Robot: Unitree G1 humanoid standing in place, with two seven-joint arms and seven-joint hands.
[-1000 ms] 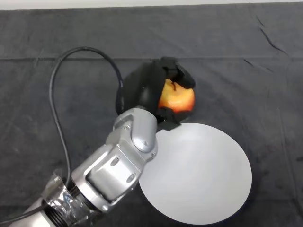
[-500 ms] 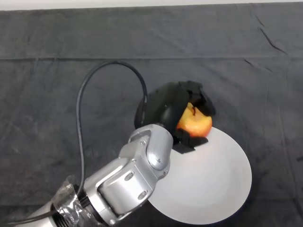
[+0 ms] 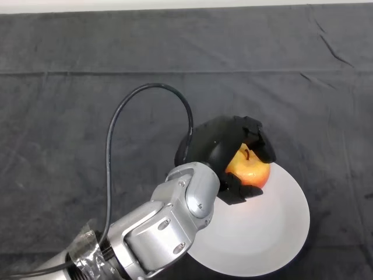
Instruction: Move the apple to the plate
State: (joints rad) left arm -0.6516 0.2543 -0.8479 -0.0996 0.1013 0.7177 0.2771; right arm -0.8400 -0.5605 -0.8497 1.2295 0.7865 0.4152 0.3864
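Note:
A yellow-red apple (image 3: 249,168) is held in my black left hand (image 3: 217,143). The fingers curl over its top and the thumb wraps under it. The hand and apple are over the upper left part of a white round plate (image 3: 268,227) that lies on the dark cloth. I cannot tell whether the apple touches the plate. My silver-grey arm (image 3: 157,227) comes in from the lower left and hides the plate's left edge.
A dark grey cloth (image 3: 70,116) covers the whole table. A fold line runs across it near the top. A pale strip of wall or floor (image 3: 175,3) shows along the top edge.
My hand has carried the apple down and to the right, from beyond the plate's top edge to over the plate's upper left part.

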